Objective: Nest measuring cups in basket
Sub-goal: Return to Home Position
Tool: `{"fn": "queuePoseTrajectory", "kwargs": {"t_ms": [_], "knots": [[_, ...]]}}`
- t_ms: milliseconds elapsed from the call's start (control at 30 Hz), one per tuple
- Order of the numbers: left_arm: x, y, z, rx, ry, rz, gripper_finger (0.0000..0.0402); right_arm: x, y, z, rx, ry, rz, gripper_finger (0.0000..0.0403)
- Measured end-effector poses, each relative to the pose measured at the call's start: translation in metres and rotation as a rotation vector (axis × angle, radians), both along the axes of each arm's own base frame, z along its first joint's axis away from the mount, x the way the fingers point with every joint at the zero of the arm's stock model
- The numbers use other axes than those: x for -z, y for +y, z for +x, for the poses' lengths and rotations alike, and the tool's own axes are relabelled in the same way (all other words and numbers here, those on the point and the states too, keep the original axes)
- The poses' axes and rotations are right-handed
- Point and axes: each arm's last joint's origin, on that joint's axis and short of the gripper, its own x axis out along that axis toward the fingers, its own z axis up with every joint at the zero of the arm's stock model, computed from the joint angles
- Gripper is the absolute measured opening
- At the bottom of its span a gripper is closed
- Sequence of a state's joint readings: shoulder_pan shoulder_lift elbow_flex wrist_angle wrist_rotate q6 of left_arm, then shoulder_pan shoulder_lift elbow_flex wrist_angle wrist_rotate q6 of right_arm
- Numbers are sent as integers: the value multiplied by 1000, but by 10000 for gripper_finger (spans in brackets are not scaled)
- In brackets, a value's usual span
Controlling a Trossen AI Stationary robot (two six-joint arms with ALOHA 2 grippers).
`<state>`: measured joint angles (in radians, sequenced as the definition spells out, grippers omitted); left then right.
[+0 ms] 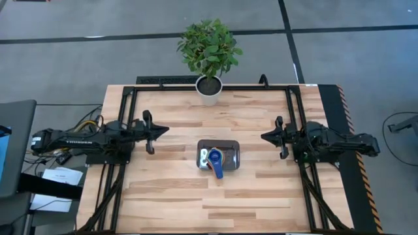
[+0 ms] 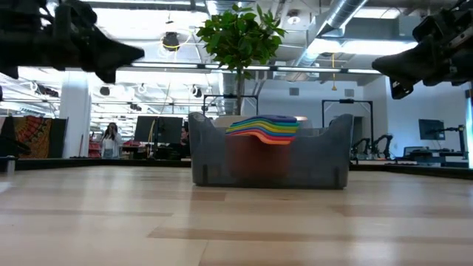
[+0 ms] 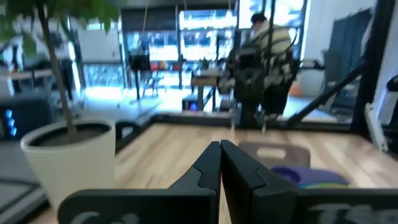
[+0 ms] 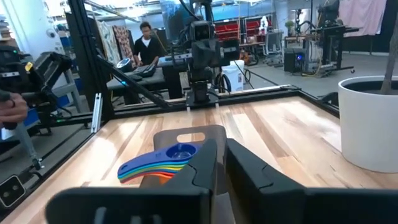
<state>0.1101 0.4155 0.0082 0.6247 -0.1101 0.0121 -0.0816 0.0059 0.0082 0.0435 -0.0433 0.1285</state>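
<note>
We see the basket (image 1: 231, 153) near the middle of the desk (image 1: 170, 192), and the measuring cups (image 1: 214, 159) lie nested inside it as one stack. The dark blue cup is on top, and its handle reaches over the basket rim on the side away from the plant pot (image 1: 209, 91). From the low view the handles (image 2: 264, 127) show as a fan of colours, red, orange, yellow, green and blue, which rises just above the basket wall (image 2: 222, 159). The white plant pot stands at the far edge of the desk, well apart from the basket. The left end effector (image 1: 163, 129) hangs above the desk on the left of the basket, apart from it, and it points toward the middle. In the left wrist view its two fingers (image 3: 208, 168) are pressed together and hold nothing. The right end effector (image 1: 264, 136) hangs on the opposite side, also apart from the basket and also pointing inward. In the right wrist view its fingers (image 4: 205, 165) are almost together, with only a thin slit between them, and nothing is between them. In both wrist views people show in the room beyond the desk.
</note>
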Motion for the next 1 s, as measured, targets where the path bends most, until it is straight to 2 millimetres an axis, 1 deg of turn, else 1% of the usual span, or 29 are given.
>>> {"fn": "queuePoseTrajectory", "kwargs": {"t_ms": [167,400,567,667,767,1000], "knots": [[-5,-2,-11,8,-45,44,0,0,0,0,-4,2,2,64],[3,-3,-26,5,5,3,0,1,0,0,-4,3,3,65],[10,-3,-24,1,77,-16,0,1,0,0,-4,6,4,65],[19,-2,-24,-9,162,-46,0,1,0,0,-4,5,4,65],[19,-2,-24,-2,155,-62,0,1,0,0,-4,6,4,65],[20,-2,-23,-7,184,-29,0,1,0,0,-3,6,4,65]]}}
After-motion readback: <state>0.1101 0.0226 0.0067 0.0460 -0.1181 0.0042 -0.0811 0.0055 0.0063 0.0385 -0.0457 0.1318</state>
